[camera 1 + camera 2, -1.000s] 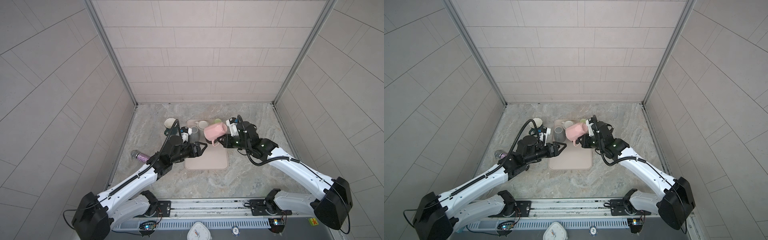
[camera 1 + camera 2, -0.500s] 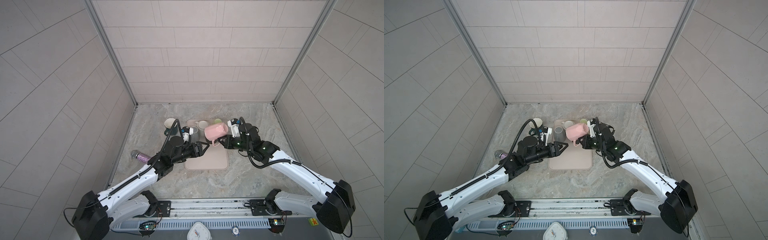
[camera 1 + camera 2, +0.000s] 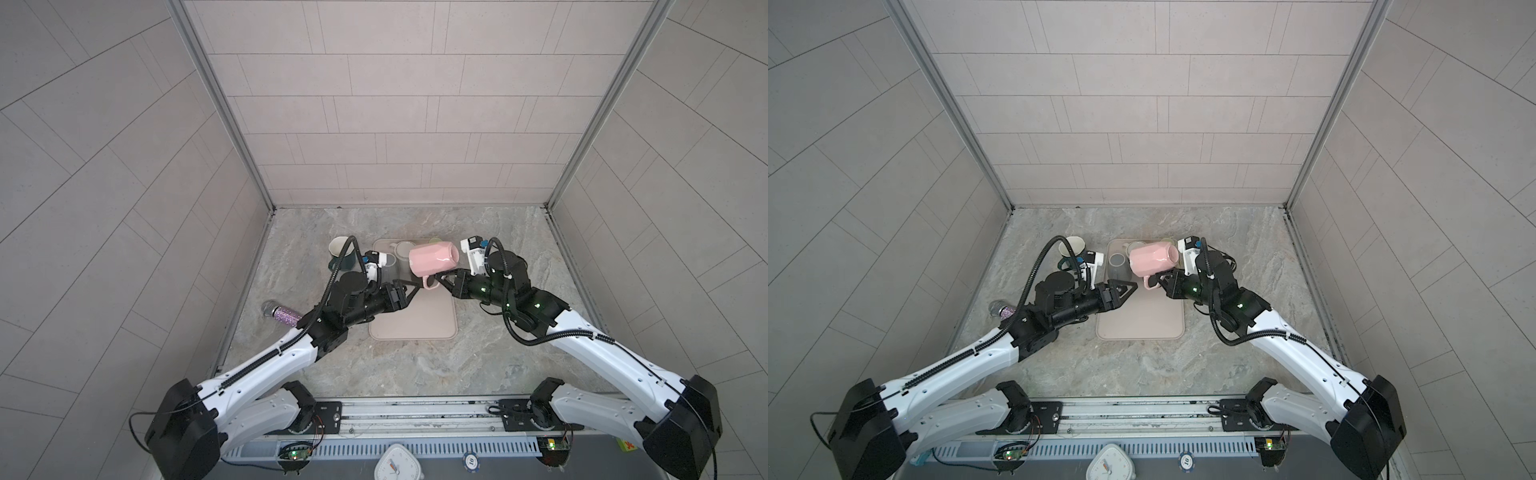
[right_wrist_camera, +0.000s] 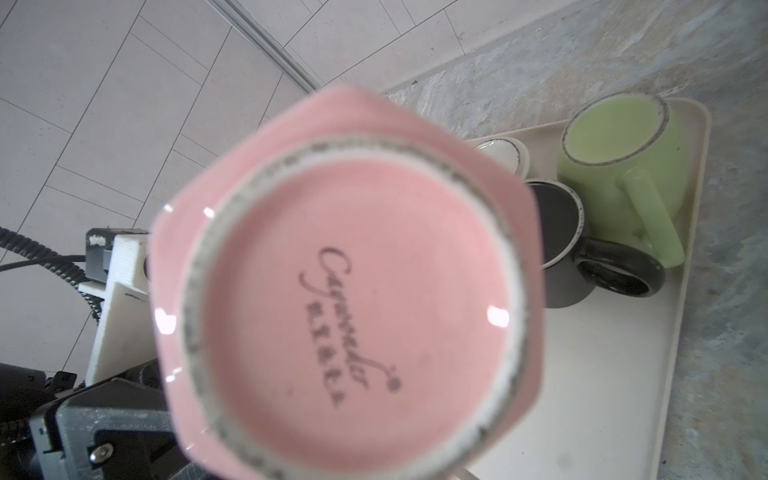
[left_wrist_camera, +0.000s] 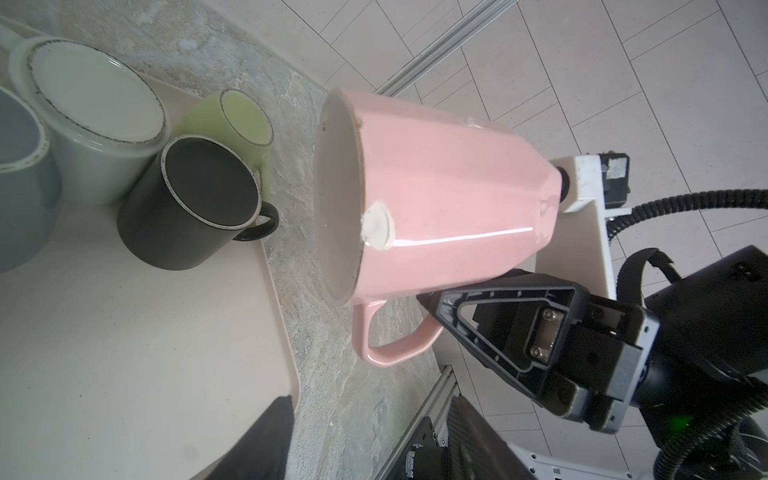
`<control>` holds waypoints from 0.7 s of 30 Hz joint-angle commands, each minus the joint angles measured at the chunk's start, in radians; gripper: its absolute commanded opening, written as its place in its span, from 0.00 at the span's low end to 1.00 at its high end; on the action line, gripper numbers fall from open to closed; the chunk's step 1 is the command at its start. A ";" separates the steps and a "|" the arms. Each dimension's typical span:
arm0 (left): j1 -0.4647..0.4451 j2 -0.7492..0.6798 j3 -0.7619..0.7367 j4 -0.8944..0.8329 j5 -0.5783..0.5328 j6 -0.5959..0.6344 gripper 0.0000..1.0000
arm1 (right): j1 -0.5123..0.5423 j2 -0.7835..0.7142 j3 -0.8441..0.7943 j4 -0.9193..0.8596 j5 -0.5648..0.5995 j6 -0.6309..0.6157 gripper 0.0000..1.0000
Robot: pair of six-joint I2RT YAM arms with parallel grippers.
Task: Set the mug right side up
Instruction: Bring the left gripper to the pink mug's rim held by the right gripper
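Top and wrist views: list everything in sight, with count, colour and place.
table: 1, grey marble, enclosure floor
pink mug: 1, pink, held sideways above the tray
tray: 1, beige, table's middle
grey mug: 1, grey, tray's far end
white mug: 1, white, tray's far end
black mug: 1, black, tray's far end
green mug: 1, pale green, tray's far corner
dark mug: 1, dark outside, cream inside, left of tray
microphone: 1, purple glitter, table's left edge
clock: 1, white, front ledge
chip: 1, blue and white, front ledge
left gripper: 1, black, fingers apart, empty, near pink mug's handle
right gripper: 1, black, fingers shut on pink mug's handle
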 commanded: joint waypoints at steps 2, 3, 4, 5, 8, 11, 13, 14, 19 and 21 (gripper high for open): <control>-0.007 0.021 0.022 0.060 0.002 0.003 0.62 | -0.003 -0.044 0.005 0.137 -0.020 0.032 0.00; -0.007 0.029 0.026 0.062 0.001 0.004 0.62 | -0.003 -0.044 0.002 0.142 -0.020 0.036 0.00; -0.007 0.034 0.029 0.065 0.001 0.005 0.62 | -0.002 -0.044 -0.002 0.152 -0.023 0.041 0.00; -0.009 0.040 0.031 0.069 0.002 0.005 0.62 | -0.002 -0.044 -0.008 0.163 -0.026 0.049 0.00; -0.008 0.059 0.039 0.077 0.000 0.006 0.61 | -0.002 -0.047 -0.015 0.186 -0.035 0.066 0.00; -0.008 0.073 0.049 0.087 0.005 0.018 0.60 | -0.002 -0.051 -0.015 0.192 -0.040 0.071 0.00; -0.009 0.074 0.060 0.087 0.002 0.028 0.57 | -0.003 -0.058 -0.015 0.191 -0.040 0.070 0.00; -0.009 0.076 0.064 0.087 0.000 0.034 0.55 | -0.003 -0.063 -0.016 0.189 -0.040 0.071 0.00; -0.007 0.089 0.074 0.087 0.001 0.045 0.54 | -0.002 -0.084 -0.013 0.184 -0.042 0.073 0.00; -0.007 0.089 0.077 0.096 0.004 0.044 0.54 | -0.002 -0.093 -0.015 0.183 -0.042 0.078 0.00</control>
